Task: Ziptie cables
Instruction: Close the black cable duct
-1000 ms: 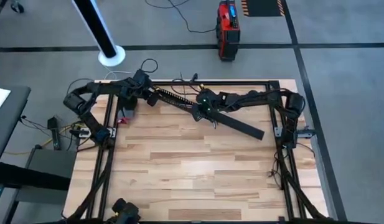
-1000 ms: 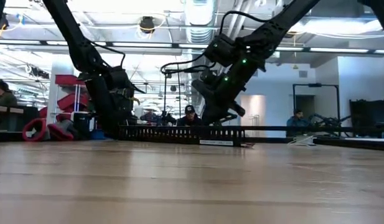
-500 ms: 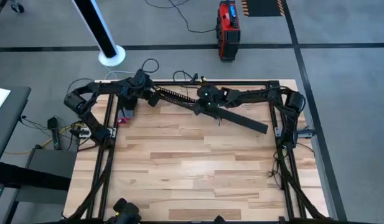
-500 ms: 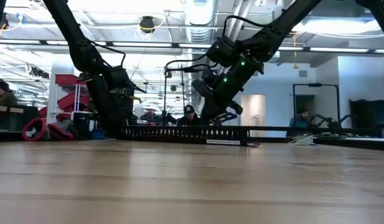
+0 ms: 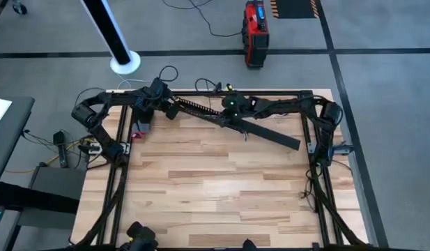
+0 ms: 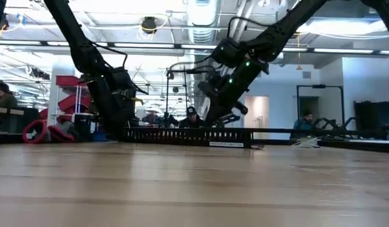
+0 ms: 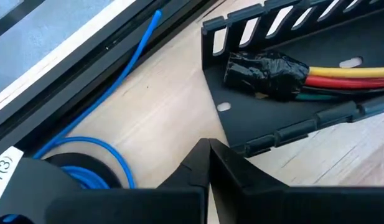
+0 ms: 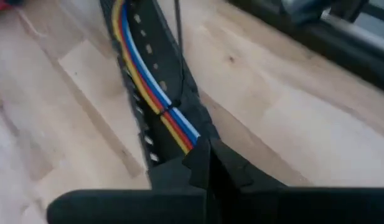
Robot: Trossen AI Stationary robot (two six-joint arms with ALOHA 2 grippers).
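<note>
Left gripper [image 5: 161,106]: pressed together, far left, beside black slotted plastic channel [image 7: 285,37] | Right gripper [image 8: 207,163]: pressed together, over channel middle | yellow, red, white and blue cables [image 8: 155,98]: lying inside channel

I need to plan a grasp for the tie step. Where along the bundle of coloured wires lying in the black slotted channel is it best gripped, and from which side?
Probably from above, through the open top of the black slotted plastic channel, on the free run of the bundle of coloured wires beyond the black-taped end. The comb walls flank both sides, so a sideways approach looks blocked.
</note>
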